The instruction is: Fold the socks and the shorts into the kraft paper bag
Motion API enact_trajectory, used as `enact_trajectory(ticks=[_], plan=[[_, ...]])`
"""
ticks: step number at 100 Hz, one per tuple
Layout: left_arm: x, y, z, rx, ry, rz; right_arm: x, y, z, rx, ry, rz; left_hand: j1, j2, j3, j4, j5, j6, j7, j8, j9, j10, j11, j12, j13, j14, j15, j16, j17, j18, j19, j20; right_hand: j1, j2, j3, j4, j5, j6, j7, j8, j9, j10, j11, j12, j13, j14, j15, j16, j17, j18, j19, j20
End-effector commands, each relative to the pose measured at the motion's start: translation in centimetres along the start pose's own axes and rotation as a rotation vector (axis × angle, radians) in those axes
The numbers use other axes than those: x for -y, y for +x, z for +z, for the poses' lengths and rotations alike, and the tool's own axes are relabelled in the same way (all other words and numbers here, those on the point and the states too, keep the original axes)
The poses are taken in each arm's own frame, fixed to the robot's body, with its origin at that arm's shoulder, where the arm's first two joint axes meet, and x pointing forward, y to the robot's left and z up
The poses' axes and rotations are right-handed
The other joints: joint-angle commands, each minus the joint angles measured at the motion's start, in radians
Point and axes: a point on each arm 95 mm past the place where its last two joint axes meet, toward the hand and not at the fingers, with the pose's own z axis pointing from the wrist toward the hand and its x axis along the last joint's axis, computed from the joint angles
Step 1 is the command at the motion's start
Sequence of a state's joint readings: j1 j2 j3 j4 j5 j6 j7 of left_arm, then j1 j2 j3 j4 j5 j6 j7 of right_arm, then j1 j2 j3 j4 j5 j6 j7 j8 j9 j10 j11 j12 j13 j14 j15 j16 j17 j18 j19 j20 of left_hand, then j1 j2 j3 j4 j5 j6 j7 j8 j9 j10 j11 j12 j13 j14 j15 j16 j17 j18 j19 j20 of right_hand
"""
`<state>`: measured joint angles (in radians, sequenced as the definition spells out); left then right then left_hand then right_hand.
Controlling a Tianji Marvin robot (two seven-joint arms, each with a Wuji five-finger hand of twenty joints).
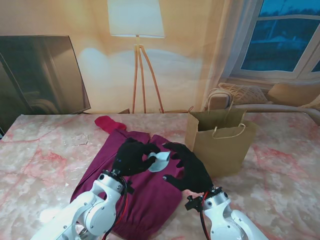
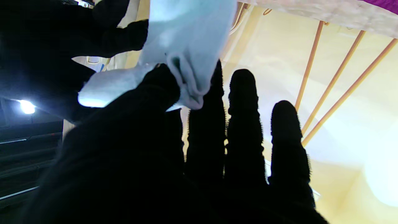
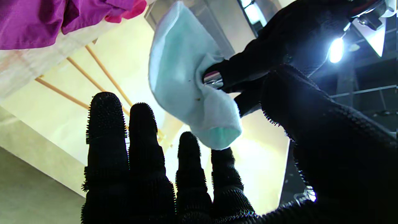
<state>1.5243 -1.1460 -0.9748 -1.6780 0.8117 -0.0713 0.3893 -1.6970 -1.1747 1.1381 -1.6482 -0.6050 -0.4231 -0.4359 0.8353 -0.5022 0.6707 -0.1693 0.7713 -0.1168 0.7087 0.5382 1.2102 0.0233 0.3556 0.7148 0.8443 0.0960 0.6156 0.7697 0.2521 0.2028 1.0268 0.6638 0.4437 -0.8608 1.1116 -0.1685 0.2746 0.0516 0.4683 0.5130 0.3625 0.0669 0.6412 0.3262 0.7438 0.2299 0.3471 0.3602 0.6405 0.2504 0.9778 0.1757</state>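
Bottom edge of the stand view: both white forearms come in from the lower corners, black-gloved hands meeting near frame centre over the cloth.

Left hand [image 1: 131,156], centre-left: thumb and forefinger clamped on a pale blue sock [image 1: 159,162]; the other fingers stand straight and side by side in the left wrist view, where the sock [image 2: 186,49] is bunched at the thumb tip.

Right hand [image 1: 188,166], just right of centre: fingers spread apart and curved, nothing gripped. In the right wrist view its four fingers [image 3: 105,124] stand apart under the sock [image 3: 189,87], w/ one fingertip right at the sock's low end; can't tell if it touches.

Sock hangs between the two hands, lifted off the surface, folded over on itself.

Under both hands: maroon shorts [image 1: 150,200] spread flat on the pink marble table [image 1: 45,160], running from lower centre up to mid-frame. A red sock [image 1: 107,123] peeks out at the shorts' far edge, upper centre-left.

Right of centre, beside the shorts: kraft paper bag [image 1: 222,145], upright, mouth open, handles up, close to the right hand.

Farther back: dark TV screen [image 1: 42,75] upper left, tripod floor lamp [image 1: 136,30] top centre, window [image 1: 282,35] upper right.
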Motion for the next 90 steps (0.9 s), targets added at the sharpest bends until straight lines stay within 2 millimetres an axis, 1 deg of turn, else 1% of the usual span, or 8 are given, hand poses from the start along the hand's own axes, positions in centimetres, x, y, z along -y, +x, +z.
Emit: enact_trajectory(ticks=[1, 24, 40, 47, 50, 54, 70, 90], plan=[[-0.2, 0.2, 0.4, 0.001, 0.011, -0.014, 0.4, 0.4, -0.2, -0.002, -0.01, 0.014, 0.02, 0.012, 0.024, -0.009, 0.055, -0.022, 0.076, 0.0, 0.044, -0.004, 0.036, 0.038, 0.028, 0.003, 0.016, 0.015, 0.001, 0.01, 0.021, 0.024, 0.035, -0.022, 0.032, -0.003, 0.02, -0.033, 0.034, 0.037, 0.03, -0.037, 0.038, 0.021, 0.054, -0.016, 0.026, 0.029, 0.037, -0.047, 0.045, -0.045], [-0.6, 0.6, 0.7, -0.01, 0.028, -0.058, 0.5, 0.5, 0.1, 0.003, -0.039, 0.008, 0.017, 0.01, 0.026, -0.009, 0.055, -0.021, 0.079, -0.004, 0.045, -0.006, 0.035, 0.038, 0.029, 0.004, 0.016, 0.016, 0.001, 0.01, 0.021, 0.025, 0.106, 0.013, 0.069, 0.018, 0.084, -0.166, 0.229, 0.189, 0.14, -0.106, 0.145, 0.078, 0.178, -0.058, 0.102, 0.114, 0.122, -0.088, 0.119, -0.074], [-0.6, 0.6, 0.7, -0.015, 0.028, -0.072, 0.8, 0.6, 0.6, 0.002, -0.076, 0.016, 0.011, 0.009, 0.031, -0.011, 0.057, 0.008, 0.083, -0.006, 0.046, -0.007, 0.035, 0.038, 0.031, 0.002, 0.016, 0.016, 0.001, 0.007, 0.021, 0.026, 0.134, 0.018, 0.103, 0.026, 0.213, -0.277, 0.353, 0.267, 0.238, -0.123, 0.182, 0.126, 0.246, -0.101, 0.19, 0.212, 0.195, -0.132, 0.173, -0.05], [-0.5, 0.5, 0.5, -0.014, 0.022, -0.098, 0.9, 0.6, 0.7, 0.005, -0.076, 0.027, 0.01, 0.009, 0.033, -0.011, 0.057, -0.009, 0.082, -0.007, 0.044, -0.007, 0.034, 0.036, 0.028, 0.001, 0.014, 0.015, -0.004, 0.007, 0.017, 0.026, 0.129, 0.094, 0.126, 0.034, 0.259, -0.292, 0.339, 0.252, 0.269, -0.119, 0.171, 0.131, 0.263, -0.102, 0.197, 0.231, 0.211, -0.137, 0.182, -0.044], [-0.5, 0.5, 0.4, -0.015, 0.02, -0.109, 0.9, 0.6, 0.7, 0.006, -0.075, 0.037, 0.01, 0.009, 0.033, -0.011, 0.056, -0.01, 0.082, -0.008, 0.045, -0.008, 0.033, 0.036, 0.029, 0.0, 0.013, 0.015, -0.007, 0.007, 0.015, 0.025, 0.158, 0.105, 0.127, -0.014, 0.292, -0.309, 0.346, 0.216, 0.296, -0.117, 0.165, 0.136, 0.274, -0.104, 0.199, 0.24, 0.219, -0.138, 0.188, -0.038], [-0.5, 0.5, 0.3, -0.016, 0.021, -0.123, 0.9, 0.7, 0.7, 0.008, -0.07, 0.045, 0.01, 0.008, 0.034, -0.012, 0.056, -0.013, 0.082, -0.008, 0.045, -0.008, 0.032, 0.035, 0.028, 0.0, 0.012, 0.014, -0.01, 0.008, 0.013, 0.025, 0.177, 0.104, 0.129, -0.035, 0.316, -0.319, 0.354, 0.182, 0.316, -0.115, 0.161, 0.139, 0.282, -0.109, 0.199, 0.246, 0.226, -0.143, 0.193, -0.034], [-0.4, 0.6, -0.1, -0.04, 0.013, -0.166, 1.2, 0.7, 1.1, 0.009, -0.065, 0.044, 0.006, 0.006, 0.037, -0.012, 0.059, -0.019, 0.083, -0.009, 0.046, -0.016, 0.028, 0.033, 0.029, -0.005, 0.007, 0.013, -0.026, 0.007, 0.003, 0.026, 0.209, 0.083, 0.156, 0.044, 0.368, -0.317, 0.304, 0.127, 0.341, -0.113, 0.12, 0.115, 0.29, -0.125, 0.187, 0.249, 0.232, -0.165, 0.188, -0.021], [-0.3, 0.8, -0.1, -0.074, -0.009, -0.181, 1.6, 0.9, 1.4, 0.0, -0.121, 0.028, 0.0, 0.007, 0.038, -0.013, 0.058, -0.038, 0.085, -0.008, 0.049, -0.026, 0.025, 0.033, 0.032, -0.015, -0.001, 0.01, -0.042, 0.001, -0.016, 0.025, 0.197, 0.015, 0.141, 0.039, 0.346, -0.335, 0.254, 0.084, 0.298, -0.129, 0.083, 0.079, 0.146, -0.13, 0.048, 0.166, 0.126, -0.117, 0.104, -0.011]])
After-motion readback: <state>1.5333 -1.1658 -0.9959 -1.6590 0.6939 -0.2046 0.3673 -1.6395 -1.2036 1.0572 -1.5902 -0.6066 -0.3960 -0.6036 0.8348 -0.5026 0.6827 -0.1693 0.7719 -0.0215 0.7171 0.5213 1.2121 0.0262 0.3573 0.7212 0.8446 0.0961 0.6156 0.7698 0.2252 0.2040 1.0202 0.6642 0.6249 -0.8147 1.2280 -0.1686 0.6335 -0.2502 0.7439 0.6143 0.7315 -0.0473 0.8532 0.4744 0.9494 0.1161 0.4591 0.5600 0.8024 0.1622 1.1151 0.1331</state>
